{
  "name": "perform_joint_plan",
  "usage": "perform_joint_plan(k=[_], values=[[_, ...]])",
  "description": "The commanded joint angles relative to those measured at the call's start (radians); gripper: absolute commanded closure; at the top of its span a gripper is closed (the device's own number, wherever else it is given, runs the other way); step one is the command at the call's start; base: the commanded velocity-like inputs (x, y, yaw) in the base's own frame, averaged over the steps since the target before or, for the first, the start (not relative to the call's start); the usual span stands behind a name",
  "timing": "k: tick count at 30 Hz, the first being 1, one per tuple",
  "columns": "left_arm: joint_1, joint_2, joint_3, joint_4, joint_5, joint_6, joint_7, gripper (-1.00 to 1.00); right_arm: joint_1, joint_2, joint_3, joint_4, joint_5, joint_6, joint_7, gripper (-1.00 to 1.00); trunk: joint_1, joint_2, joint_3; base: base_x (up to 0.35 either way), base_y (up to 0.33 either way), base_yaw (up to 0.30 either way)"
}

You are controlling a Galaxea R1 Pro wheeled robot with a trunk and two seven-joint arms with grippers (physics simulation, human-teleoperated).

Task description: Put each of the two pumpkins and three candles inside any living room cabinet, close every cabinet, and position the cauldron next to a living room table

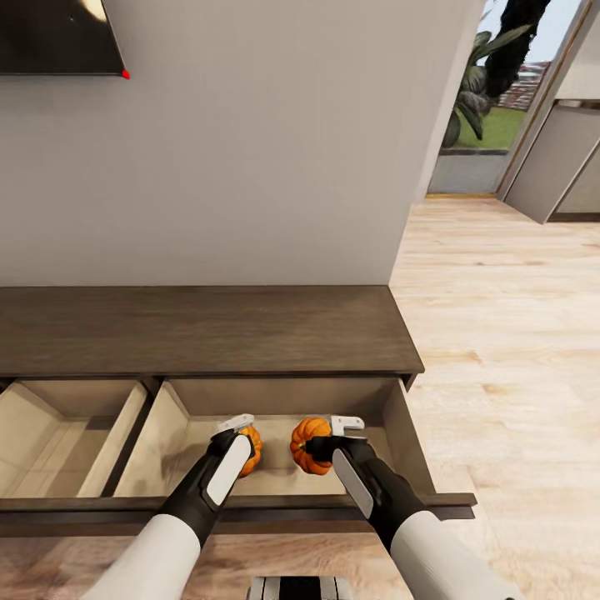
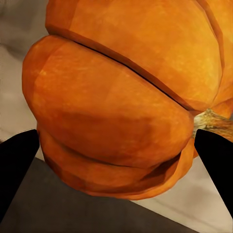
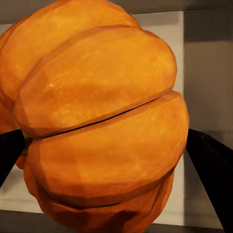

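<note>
Head view looks down on the cabinet [image 1: 208, 329] with two drawers pulled out. Over the right-hand drawer [image 1: 279, 450] my left pincer [image 1: 237, 427] holds one pumpkin [image 1: 252, 450] and my right pincer [image 1: 348, 427] holds the other pumpkin [image 1: 307, 444] — both inside the drawer's walls, side by side, apart. Each wrist view shows dark fingertips [image 2: 17, 162] flanking orange ribs.

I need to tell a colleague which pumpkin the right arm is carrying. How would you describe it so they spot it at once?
Find the long dark-brown cabinet against the grey wall, then its open drawer nearest the wood floor on the right. Two orange pumpkins hang over it, each between gripper fingers. Yours is the right pumpkin, in the right gripper; unlike the left pumpkin, mostly hidden behind the left gripper, it shows nearly whole.
</note>
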Motion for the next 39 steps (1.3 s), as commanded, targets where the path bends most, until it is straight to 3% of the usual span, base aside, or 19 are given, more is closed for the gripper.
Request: perform_joint_plan(k=[1,8,25,33,34,39], values=[[0.0,0.001,-0.003,-0.001,0.006,0.003,0.009,1.0,-0.001,0.0,0.001,-0.001,-0.01,0.002,-0.011,1.0,0.0,-0.001,-0.005,0.0,0.0,0.0],[-0.001,0.001,-0.003,-0.001,0.007,0.003,0.009,1.0,-0.001,0.0,-0.001,0.0,-0.01,-0.021,-0.112,1.0,0.002,-0.002,-0.02,0.0,0.0,0.0],[0.0,-0.005,-0.003,-0.001,0.007,0.003,0.009,1.0,-0.001,0.0,-0.001,0.0,-0.01,-0.027,-0.118,1.0,0.008,-0.005,-0.074,0.0,0.0,0.0],[-0.001,-0.006,-0.003,-0.001,0.006,0.002,0.009,1.0,-0.001,0.0,-0.001,0.0,-0.01,-0.027,-0.118,1.0,0.008,-0.005,-0.074,0.0,0.0,0.0],[-0.001,-0.006,-0.003,-0.001,0.006,0.003,0.009,1.0,-0.001,0.0,-0.001,0.0,-0.01,-0.027,-0.118,-1.0,0.008,-0.005,-0.074,0.0,0.0,0.0],[-0.001,-0.006,-0.003,-0.001,0.007,0.003,0.009,1.0,-0.001,0.0,-0.001,0.0,-0.01,-0.026,-0.118,-1.0,0.008,-0.005,-0.074,0.0,0.0,0.0]])
